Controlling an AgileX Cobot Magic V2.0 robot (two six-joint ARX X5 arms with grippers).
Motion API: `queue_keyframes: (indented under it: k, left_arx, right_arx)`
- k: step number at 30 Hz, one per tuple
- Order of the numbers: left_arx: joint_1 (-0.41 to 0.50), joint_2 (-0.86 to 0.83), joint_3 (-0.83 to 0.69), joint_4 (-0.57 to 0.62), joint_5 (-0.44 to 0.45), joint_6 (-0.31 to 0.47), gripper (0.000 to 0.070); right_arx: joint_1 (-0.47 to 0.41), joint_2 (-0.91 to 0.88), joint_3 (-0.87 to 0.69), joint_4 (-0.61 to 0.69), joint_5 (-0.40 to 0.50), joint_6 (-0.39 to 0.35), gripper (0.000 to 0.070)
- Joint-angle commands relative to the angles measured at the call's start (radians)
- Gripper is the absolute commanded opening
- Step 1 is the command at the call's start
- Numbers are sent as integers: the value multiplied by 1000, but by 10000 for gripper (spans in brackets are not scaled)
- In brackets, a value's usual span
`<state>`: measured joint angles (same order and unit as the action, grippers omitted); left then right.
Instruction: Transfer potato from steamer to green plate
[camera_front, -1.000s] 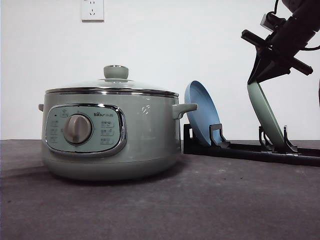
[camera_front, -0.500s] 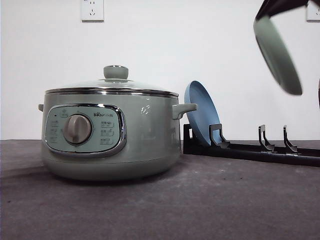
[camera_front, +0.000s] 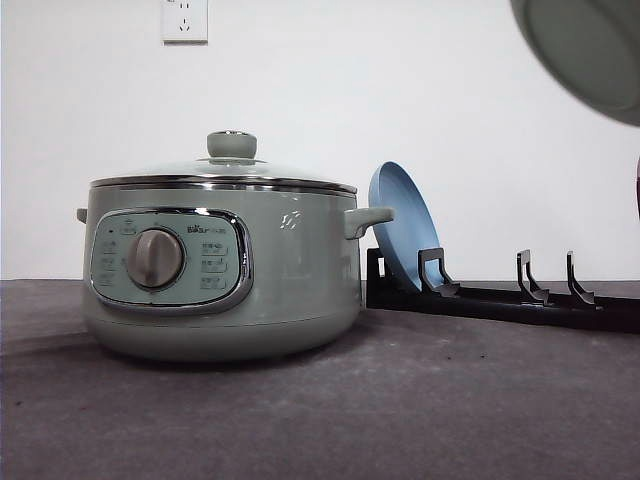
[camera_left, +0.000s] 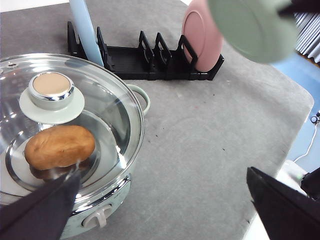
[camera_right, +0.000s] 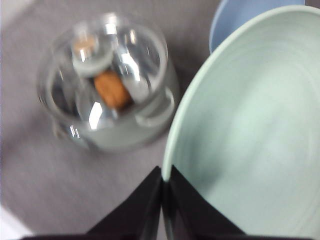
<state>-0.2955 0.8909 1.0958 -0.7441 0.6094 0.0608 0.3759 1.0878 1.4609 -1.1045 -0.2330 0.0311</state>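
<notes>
While the lid (camera_left: 65, 125) covers the potato (camera_left: 60, 146), racked plates (camera_left: 202, 35) stand nearby.

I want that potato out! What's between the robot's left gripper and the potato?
The steamer's glass lid; the left wrist view shows the potato beneath it.

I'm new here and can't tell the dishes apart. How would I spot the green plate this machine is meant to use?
Start at the big sage-green steamer with its glass lid, then look past the black dish rack beside it. The green plate is in the air above that rack, its rim pinched by the right gripper. Unlike the blue plate and pink plate standing in the rack, it is pale mint.
</notes>
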Motion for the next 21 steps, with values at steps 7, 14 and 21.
queue_keyframes:
  k: [7,14,21]
  left_arx:
    - [-4,5,26,7,12,1,700]
    - [-4,4,26,6,12,0,700]
    - [-4,5,26,6,12,1,700]
  right_arx:
    - [245,-100,-126,-16,183,31,3]
    - [437,-124,-332,5,350,137,3]
    - [603,-80,-511,129,434,231,3]
